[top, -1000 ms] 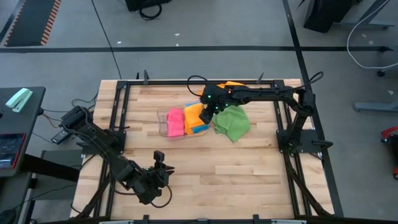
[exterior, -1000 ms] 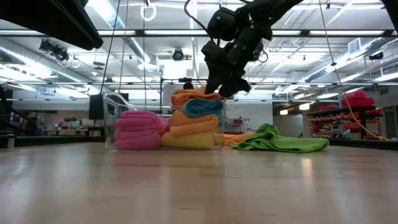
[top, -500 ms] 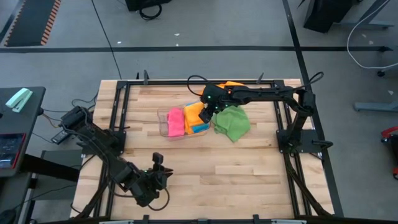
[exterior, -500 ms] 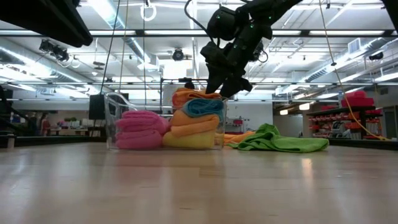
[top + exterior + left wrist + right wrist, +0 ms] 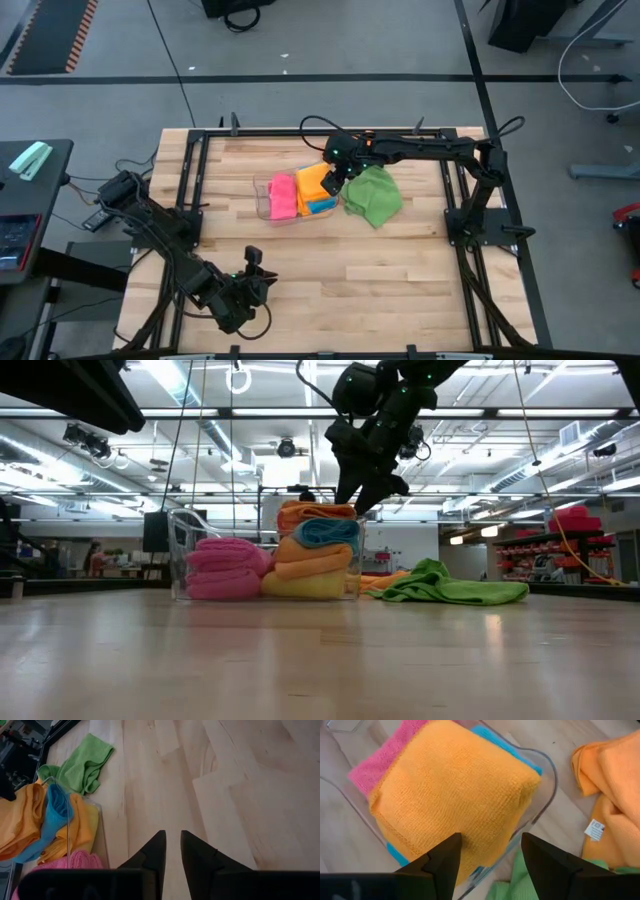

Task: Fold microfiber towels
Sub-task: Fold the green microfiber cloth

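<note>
— What surrounds the work?

— A clear bin (image 5: pixel 262 186) mid-table holds folded towels: several pink towels (image 5: pixel 282 196), one orange towel (image 5: pixel 455 795) topping the stack, one blue towel (image 5: pixel 325 532). One green towel (image 5: pixel 374 195) lies crumpled beside it, another orange cloth (image 5: pixel 605 795) behind.

— And the arms?

— The right gripper (image 5: pixel 487 852) hangs above the stack, fingers spread, empty. The left gripper (image 5: pixel 170 851) rests near the front edge, nearly closed, empty.

We list: pink towels (image 5: pixel 282 196), orange towel (image 5: pixel 313 183), blue towel (image 5: pixel 322 207), green towel (image 5: pixel 373 195), all plain; clear bin (image 5: pixel 183 525).
</note>
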Available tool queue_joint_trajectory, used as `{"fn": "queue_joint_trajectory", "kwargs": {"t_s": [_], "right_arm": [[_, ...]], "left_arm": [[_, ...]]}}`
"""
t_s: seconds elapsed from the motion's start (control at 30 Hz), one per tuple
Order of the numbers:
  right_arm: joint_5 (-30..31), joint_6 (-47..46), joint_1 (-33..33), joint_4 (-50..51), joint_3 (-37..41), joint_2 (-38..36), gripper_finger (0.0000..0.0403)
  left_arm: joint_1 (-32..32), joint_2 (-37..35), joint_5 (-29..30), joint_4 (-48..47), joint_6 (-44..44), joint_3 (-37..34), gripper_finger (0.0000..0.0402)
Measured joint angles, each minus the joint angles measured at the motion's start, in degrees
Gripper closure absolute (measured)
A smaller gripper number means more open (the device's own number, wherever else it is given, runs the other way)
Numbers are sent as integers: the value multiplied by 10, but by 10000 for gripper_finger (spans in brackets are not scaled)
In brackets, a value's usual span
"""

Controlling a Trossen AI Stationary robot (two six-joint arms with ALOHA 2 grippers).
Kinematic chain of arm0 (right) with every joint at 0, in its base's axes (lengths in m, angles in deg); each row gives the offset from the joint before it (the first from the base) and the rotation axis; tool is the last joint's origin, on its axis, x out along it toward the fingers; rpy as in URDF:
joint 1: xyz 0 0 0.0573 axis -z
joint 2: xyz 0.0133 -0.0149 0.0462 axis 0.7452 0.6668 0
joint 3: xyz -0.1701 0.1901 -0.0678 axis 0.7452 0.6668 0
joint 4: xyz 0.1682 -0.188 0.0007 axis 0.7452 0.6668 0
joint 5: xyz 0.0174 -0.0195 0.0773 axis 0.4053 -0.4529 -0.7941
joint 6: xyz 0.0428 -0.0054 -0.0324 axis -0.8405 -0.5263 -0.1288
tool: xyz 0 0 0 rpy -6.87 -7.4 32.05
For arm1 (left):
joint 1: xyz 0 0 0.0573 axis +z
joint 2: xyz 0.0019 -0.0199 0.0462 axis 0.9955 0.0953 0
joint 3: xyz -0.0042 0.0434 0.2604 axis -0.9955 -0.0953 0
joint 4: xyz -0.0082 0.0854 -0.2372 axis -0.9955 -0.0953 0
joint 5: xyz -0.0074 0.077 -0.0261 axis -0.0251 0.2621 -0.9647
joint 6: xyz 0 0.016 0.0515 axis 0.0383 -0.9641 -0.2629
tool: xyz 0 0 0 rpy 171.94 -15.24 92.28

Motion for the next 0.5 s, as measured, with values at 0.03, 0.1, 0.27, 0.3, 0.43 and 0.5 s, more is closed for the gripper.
{"fn": "queue_joint_trajectory", "kwargs": {"t_s": [0.03, 0.1, 0.27, 0.3, 0.43, 0.5], "right_arm": [[1, 1, 0, 0, 0, 0, 186], [7, 5, 0, -2, 0, 0, 186], [9, 14, 0, 12, -23, -3, 186], [9, 17, 0, 15, -34, -3, 186], [14, 45, 0, 32, -75, -3, 186], [24, 63, -5, 40, -92, -4, 186]], "left_arm": [[0, 0, 0, 0, 0, 0, 337], [0, 0, 0, 0, 0, 0, 339], [0, 0, 0, 0, 3, 0, 338], [0, 0, 0, 0, 3, 0, 336], [0, 0, 0, -1, 4, 0, 334], [0, 0, 0, -1, 4, 0, 335]]}}
